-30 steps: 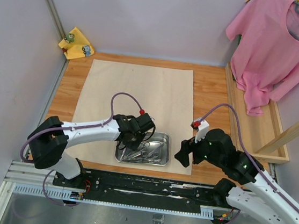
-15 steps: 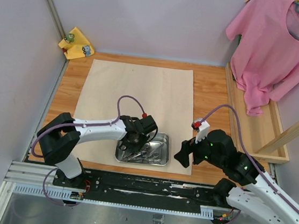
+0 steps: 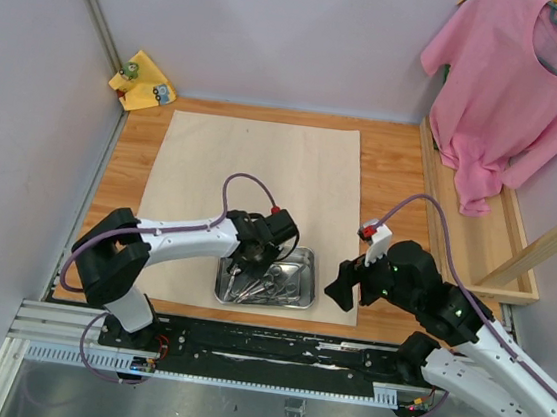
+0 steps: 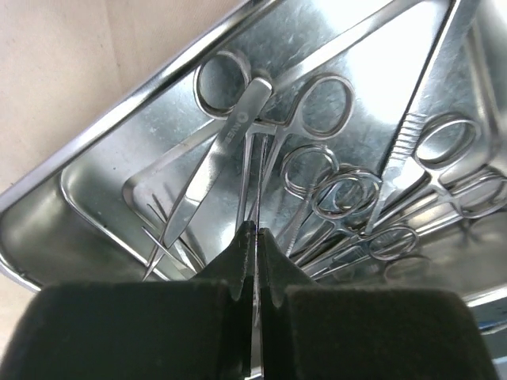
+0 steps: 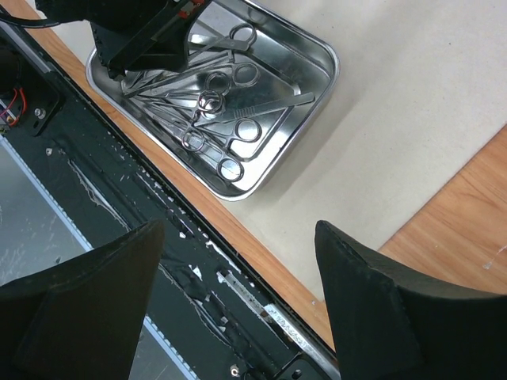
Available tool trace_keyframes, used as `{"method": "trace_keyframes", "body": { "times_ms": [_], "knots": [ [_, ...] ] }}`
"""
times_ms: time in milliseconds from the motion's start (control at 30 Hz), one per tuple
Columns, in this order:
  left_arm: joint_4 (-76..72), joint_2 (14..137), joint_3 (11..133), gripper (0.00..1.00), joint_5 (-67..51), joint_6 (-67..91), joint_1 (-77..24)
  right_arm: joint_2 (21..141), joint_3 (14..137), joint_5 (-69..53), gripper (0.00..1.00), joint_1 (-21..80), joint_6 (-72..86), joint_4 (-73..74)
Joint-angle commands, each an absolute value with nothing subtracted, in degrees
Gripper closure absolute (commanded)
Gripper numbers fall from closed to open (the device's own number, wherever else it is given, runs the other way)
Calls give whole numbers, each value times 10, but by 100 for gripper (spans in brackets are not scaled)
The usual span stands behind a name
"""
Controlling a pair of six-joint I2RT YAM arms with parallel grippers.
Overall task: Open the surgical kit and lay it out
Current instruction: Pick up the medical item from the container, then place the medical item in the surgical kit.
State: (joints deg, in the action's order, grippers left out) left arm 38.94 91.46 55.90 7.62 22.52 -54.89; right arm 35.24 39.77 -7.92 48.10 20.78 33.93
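**Thin grip in a crowded tray**

The left pincer point(image 4: 253, 237) is clamped on the slim shanks of one ring-handled forceps point(image 4: 277, 127) in the steel tray point(image 3: 308, 260), at the beige cloth wrap's point(image 3: 263, 167) near edge. Tweezers point(image 4: 230, 134) overlap it, so a lift may drag them or let it swivel loose. The right pincer point(image 5: 238, 229) hangs open beside the tray.

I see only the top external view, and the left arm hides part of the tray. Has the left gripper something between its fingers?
Observer: Yes. The left wrist view shows the left gripper shut on the thin shanks of one ring-handled forceps.
Operator: Does anything lie over that forceps?
Observer: A slim tweezer lies across it, just below one ring.
Operator: And the other arm?
Observer: The right gripper hangs open and empty over the beige cloth's near edge.
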Motion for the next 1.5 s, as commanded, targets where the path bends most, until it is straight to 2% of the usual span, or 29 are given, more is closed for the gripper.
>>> {"method": "trace_keyframes", "body": {
  "times_ms": [0,267,367,467,667,800,967,1133,1467],
  "knots": [
    [422,893,605,100,78,216,-552,343,393,-82,22,469,205,328],
    [462,898,674,100,99,190,-552,329,421,-69,25,467,210,347],
    [481,932,744,100,108,170,-552,318,453,-57,25,467,213,364],
    [500,990,859,100,120,137,-550,309,487,-35,25,467,213,381],
    [566,1183,1183,100,137,49,-543,316,515,38,25,467,229,395],
    [578,1283,1307,100,120,-17,-528,324,518,79,25,466,247,393],
    [567,1337,1322,100,84,-62,-489,334,517,98,24,465,255,387],
    [555,1365,1303,100,102,-91,-485,345,501,92,24,464,259,369],
    [528,1376,1282,100,74,-130,-484,365,475,73,24,453,267,338]
  ]
}}
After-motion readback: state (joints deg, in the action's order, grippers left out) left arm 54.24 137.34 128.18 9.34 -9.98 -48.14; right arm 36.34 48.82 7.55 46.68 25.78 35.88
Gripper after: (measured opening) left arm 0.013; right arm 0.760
